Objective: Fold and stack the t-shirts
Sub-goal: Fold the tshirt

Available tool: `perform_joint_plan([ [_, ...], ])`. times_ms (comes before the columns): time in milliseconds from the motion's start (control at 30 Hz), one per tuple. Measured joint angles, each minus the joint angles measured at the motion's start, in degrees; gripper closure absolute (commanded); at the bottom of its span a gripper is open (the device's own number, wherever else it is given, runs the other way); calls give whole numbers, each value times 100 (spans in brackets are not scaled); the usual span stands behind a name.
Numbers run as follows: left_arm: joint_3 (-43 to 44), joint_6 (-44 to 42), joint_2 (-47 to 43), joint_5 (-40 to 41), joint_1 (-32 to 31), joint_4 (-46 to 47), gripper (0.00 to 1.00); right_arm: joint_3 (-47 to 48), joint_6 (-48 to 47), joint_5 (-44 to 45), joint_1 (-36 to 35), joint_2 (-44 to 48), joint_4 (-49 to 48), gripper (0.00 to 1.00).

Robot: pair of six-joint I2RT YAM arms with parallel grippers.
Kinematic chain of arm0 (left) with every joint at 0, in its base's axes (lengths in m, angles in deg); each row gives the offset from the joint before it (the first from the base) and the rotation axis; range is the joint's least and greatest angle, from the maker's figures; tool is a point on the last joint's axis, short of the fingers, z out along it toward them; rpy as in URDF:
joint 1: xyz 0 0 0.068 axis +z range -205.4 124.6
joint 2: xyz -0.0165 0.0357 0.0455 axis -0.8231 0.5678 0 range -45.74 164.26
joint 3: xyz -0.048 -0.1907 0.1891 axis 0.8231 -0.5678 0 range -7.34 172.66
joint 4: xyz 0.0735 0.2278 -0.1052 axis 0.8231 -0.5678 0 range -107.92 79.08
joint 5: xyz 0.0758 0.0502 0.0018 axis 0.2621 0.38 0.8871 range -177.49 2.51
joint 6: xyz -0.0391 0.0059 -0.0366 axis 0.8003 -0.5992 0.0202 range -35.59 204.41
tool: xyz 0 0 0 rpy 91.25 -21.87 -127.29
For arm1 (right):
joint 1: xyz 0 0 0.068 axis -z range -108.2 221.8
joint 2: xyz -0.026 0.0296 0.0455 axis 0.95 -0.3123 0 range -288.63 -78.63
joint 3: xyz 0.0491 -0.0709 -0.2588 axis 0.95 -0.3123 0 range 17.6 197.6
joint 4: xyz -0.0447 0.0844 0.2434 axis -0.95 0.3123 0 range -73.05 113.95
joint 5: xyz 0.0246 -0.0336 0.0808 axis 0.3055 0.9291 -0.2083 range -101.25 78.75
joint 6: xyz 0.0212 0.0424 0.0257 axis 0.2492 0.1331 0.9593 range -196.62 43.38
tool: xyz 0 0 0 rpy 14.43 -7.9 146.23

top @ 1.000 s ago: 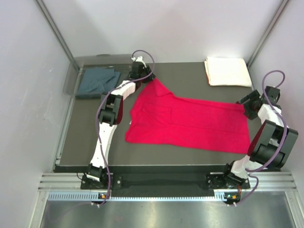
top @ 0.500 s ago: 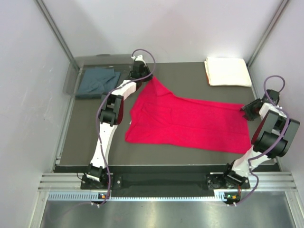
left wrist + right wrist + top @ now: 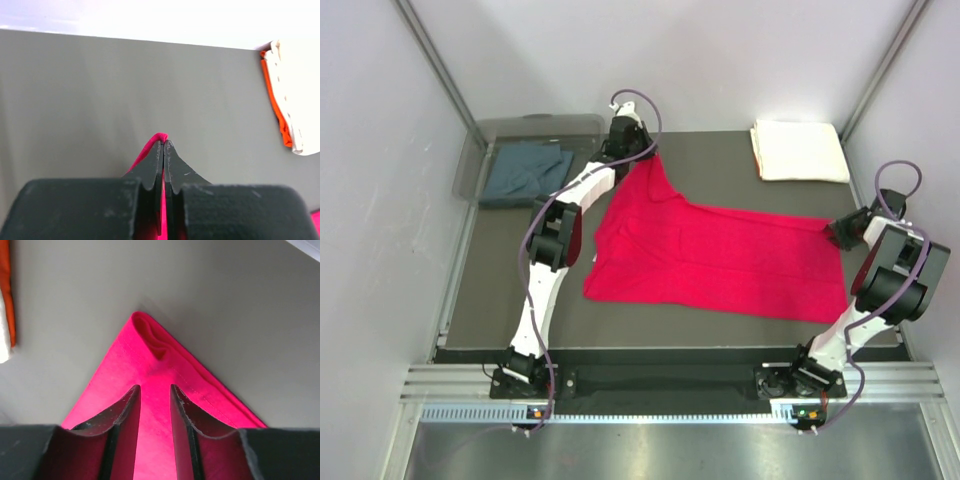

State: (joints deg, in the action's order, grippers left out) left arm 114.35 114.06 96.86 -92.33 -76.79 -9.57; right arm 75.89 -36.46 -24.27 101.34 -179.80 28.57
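Red t-shirt (image 3: 720, 255): spread flat across the middle of the counter (image 3: 720, 165), its far-left corner drawn up into a peak.
Left pincer (image 3: 163, 145): clamped shut on that far-left corner, with red cloth squeezed between the jaws. That looks like a solid hold.
Right pincer (image 3: 155, 390): down at the shirt's far-right corner, jaws a little apart and astride the cloth. Whether it has actually pinched the fabric, I cannot tell.
Cream t-shirt (image 3: 800, 150): a folded rectangle at the far-right corner of the counter, well apart from the red one.
Blue-grey t-shirt (image 3: 525, 170): far left, by the clear bin (image 3: 535, 125). I cannot tell whether it lies in the bin or just beside it.
Step in hand: by my reading, taking both far corners of the red t-shirt ahead of the first fold.
Doing it well: the right side should bite well in from the tip, hem included, before anything lifts. Then both corners rise together to the same height with the far edge taut between them, and come over towards the near edge, laid edge on edge.
Watch out: a pull from the left alone would skew the cloth, and a shallow pinch on the right could slip mid-fold.
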Motion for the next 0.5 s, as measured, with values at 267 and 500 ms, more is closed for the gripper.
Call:
perform_joint_plan([
  [267, -44, 9, -57, -24, -9, -13, 100, 188, 166, -44, 4, -319, -155, 71],
  [500, -184, -33, -111, -22, -11, -22, 100, 415, 186, -42, 4, -533, -186, 87],
])
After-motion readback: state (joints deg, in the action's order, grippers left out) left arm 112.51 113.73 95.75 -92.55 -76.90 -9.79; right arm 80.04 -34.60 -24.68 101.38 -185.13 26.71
